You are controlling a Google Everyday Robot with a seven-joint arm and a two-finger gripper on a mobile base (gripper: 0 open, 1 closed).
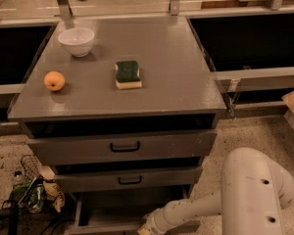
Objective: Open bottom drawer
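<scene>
The gripper sits at the very bottom of the view, at the front edge of the bottom drawer, just right of that edge's middle. It is closed, but the frame cuts it off, so it cannot be told whether it grips anything. Only its pale wrist end shows, touching or almost touching the drawer's front edge. The white arm runs up and to the right from it into a thick rounded link in the lower right corner.

The bottom drawer stands well out from the cabinet, its dark inside exposed beneath the middle drawer. Its front and handle are hidden below the frame edge. Above it, the middle drawer and the top drawer each show a black pull handle and a dark gap over the front.

On the grey cabinet top rest a white bowl at the back left, an orange fruit nearer the left edge, and a green and yellow sponge near the centre, all well apart. Dark recesses flank the cabinet. The floor is speckled, and a wire basket beside blurred clutter sits low on the left.
</scene>
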